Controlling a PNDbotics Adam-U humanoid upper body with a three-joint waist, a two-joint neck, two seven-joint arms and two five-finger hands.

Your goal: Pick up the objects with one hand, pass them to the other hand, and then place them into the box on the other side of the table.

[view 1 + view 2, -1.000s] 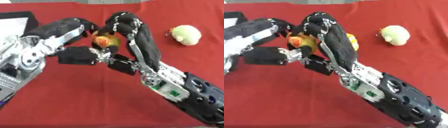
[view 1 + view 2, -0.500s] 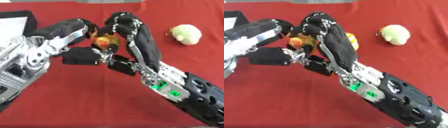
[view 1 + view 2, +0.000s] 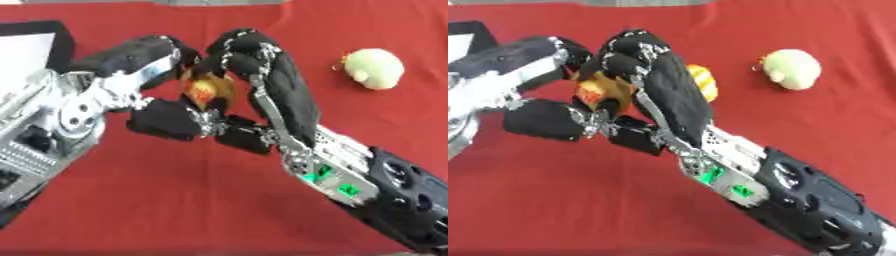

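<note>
orange-yellow toy [image 3: 204, 91] mid-frame, both left hand [image 3: 162, 60] & right hand [image 3: 254, 57] fingers curled round it; left hand closing more vs 1s ago, so handover's under way mid-pass.

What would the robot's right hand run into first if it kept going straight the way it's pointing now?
Most likely the black-and-silver left hand: the black right hand points toward the view's upper left, with the small orange and yellow object between the two hands. Depth is unclear, so it may pass over.
</note>
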